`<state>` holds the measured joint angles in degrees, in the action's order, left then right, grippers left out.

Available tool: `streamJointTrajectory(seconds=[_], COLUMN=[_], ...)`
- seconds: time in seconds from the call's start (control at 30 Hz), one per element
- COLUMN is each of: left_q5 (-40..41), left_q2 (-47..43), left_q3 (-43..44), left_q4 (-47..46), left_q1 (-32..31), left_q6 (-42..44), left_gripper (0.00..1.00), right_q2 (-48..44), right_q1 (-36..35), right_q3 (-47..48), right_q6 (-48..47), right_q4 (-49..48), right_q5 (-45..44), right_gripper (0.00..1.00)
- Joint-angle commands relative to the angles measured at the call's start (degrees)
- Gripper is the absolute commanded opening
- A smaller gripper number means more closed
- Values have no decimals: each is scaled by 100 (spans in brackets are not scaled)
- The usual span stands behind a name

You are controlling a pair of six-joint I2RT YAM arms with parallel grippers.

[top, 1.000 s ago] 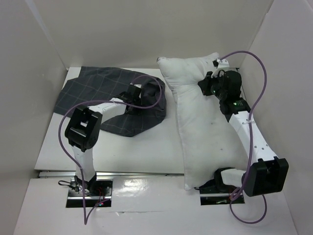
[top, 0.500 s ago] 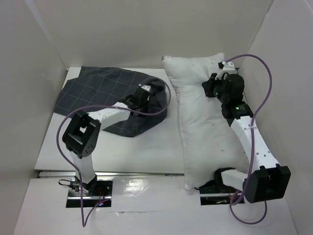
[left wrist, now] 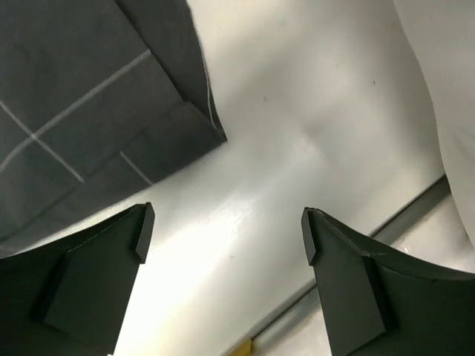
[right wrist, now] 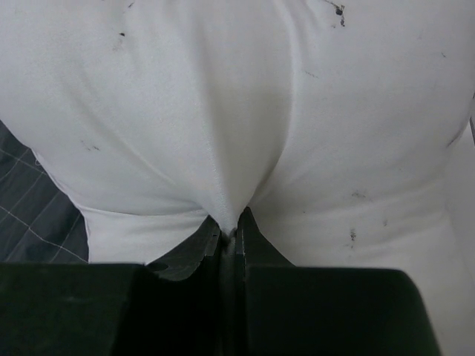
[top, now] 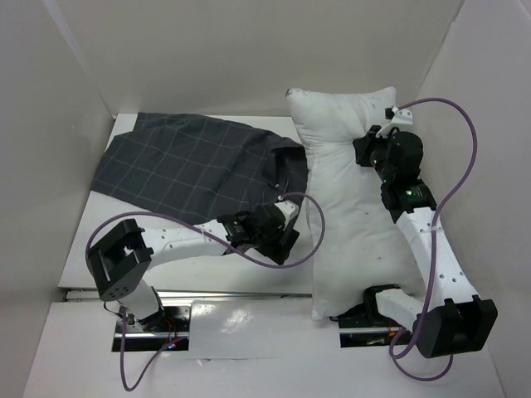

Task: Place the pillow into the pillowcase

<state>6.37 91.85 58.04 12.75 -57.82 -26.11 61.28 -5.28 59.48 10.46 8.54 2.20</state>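
You are working on a white table (top: 207, 275) boxed in by plain white walls (top: 249, 50).

Your left gripper (left wrist: 226, 226) is spread wide, with nothing between its fingers and only bare tabletop beneath. It hangs low over the middle of the table, toward the near edge. Just beyond its left finger (left wrist: 96, 289) lies the near corner of the pillowcase (left wrist: 89, 96), close by but not in the grip. At the right edge of the left wrist view you can see the flank of the pillow (left wrist: 445, 74).

Your right gripper (right wrist: 228, 222) is clamped tight on a pinched ridge of the pillow's white cloth, and creases run out from the fingertips. From above, that grip sits on the far right part of the pillow, near its far right corner.

The pillow (top: 348, 215) stretches lengthwise over the right half of the table, one end at the near edge and the other held up toward the back wall, and it is wholly outside the case. The pillowcase (top: 182, 166) is spread flat over the far left part of the table. Its right edge meets the pillow's left side. Whether the cloth runs under the pillow there, you cannot tell.
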Motion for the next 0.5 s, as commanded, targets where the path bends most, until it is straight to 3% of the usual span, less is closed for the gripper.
streamJointTrajectory(seconds=[0.0, 0.2, 0.47], left_q5=[162, 1366, 1491], left_q2=[-490, -907, 1175], left_q3=[85, 453, 2524], left_q4=[218, 641, 852], left_q1=[-10, 200, 1106], left_q6=[-219, -298, 69], left_gripper=[100, 100, 100], right_q2=[-151, -203, -467], right_q1=[36, 36, 88], right_q3=[72, 72, 11], right_q6=[123, 176, 237], right_q4=[25, 139, 253], right_q5=[-219, -447, -615], right_gripper=[0, 0, 0])
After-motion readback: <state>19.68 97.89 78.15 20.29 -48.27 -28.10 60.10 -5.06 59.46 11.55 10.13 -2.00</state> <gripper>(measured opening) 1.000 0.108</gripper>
